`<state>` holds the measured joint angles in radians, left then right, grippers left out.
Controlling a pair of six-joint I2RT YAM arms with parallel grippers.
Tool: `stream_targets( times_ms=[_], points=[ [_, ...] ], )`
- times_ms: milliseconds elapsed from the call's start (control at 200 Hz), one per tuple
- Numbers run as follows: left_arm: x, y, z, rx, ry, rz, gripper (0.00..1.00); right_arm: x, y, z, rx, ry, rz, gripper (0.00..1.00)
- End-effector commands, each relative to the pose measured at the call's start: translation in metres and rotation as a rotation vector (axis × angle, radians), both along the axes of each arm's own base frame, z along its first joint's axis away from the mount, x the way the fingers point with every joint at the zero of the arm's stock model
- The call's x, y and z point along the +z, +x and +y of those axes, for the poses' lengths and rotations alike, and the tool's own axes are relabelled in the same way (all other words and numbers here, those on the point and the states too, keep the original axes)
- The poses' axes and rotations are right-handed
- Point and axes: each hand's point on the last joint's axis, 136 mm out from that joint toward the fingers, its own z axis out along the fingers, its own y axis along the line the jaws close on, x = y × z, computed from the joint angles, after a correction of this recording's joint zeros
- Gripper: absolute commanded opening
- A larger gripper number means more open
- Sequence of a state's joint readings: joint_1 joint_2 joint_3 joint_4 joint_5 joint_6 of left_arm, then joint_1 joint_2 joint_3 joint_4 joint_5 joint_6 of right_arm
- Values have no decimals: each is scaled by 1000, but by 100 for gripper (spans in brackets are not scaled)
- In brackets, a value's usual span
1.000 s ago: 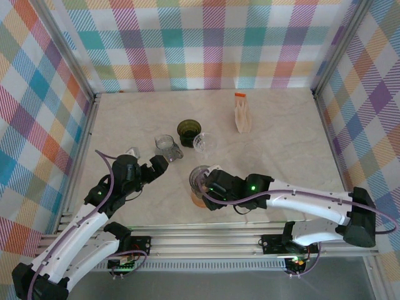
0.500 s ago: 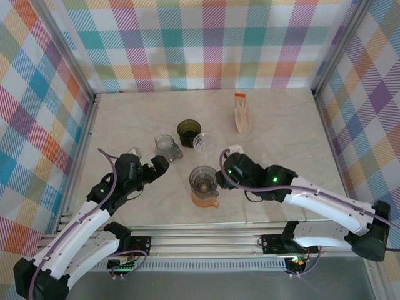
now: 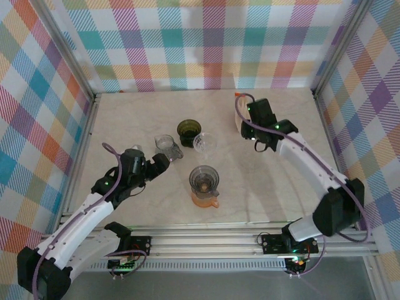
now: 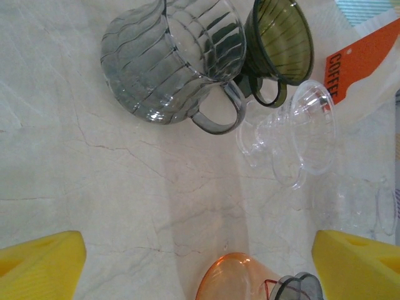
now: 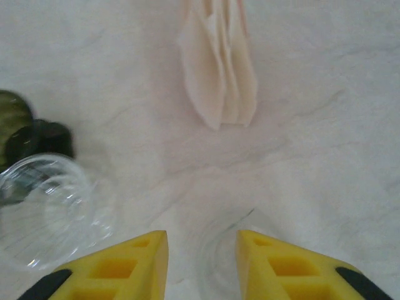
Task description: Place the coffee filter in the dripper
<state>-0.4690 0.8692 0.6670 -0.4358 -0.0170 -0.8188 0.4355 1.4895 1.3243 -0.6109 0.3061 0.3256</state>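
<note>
I count two grippers, five vessels and one pack of filters on the pale marbled table (image 3: 294, 181).

The left gripper (image 4: 199, 265) is spread wide and holds nothing. Its yellow fingertips (image 4: 37, 269) sit at the two bottom corners of the left wrist view, with table and part of the orange base between them. Just beyond it stands the one grey ribbed glass mug (image 3: 167, 145). The dark green ribbed dripper (image 3: 187, 130) is next, and the clear plastic dripper (image 3: 204, 142) is just beside it. All three are bunched close together. Nearer to me, apart from that cluster, is the smoky glass dripper on an orange base (image 3: 204, 183). I see no filter paper in any of the drippers.

The pack of pale paper coffee filters (image 5: 219, 75) lies on the table at the far right, well away from the orange-based dripper. The right gripper (image 5: 202, 265) hangs just short of the pack's pointed end. Its fingers are drawn fairly close, with a gap between them. They grip nothing and do not touch the paper.

The top view gives me both arms and the overall spacing. The left wrist view lets me read "COFFEE" on the pack's orange label (image 4: 356, 59), and it catches the orange base's rim at its bottom edge. The right wrist view shows the filters' fanned folds, with the green and clear drippers at its left edge.
</note>
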Motion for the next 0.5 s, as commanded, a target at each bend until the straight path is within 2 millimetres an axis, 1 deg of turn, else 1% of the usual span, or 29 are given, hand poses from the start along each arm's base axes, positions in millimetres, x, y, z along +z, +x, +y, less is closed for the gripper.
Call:
stream_targets(
  times_ms=[0, 70, 155, 340, 495],
  points=[
    [7, 4, -7, -47, 22, -4, 90, 0, 28, 8, 49, 4, -17, 30],
    [7, 7, -11, -62, 13, -19, 89, -7, 44, 12, 59, -26, -9, 26],
    [7, 9, -14, -72, 2, -41, 88, -14, 62, 15, 55, -50, 2, 24],
    [8, 13, -18, -89, 4, -51, 84, -28, 95, 19, 55, -112, 16, 22],
    [5, 16, -23, -109, 6, -40, 82, -38, 118, 14, 33, -161, 44, 21]
  ],
)
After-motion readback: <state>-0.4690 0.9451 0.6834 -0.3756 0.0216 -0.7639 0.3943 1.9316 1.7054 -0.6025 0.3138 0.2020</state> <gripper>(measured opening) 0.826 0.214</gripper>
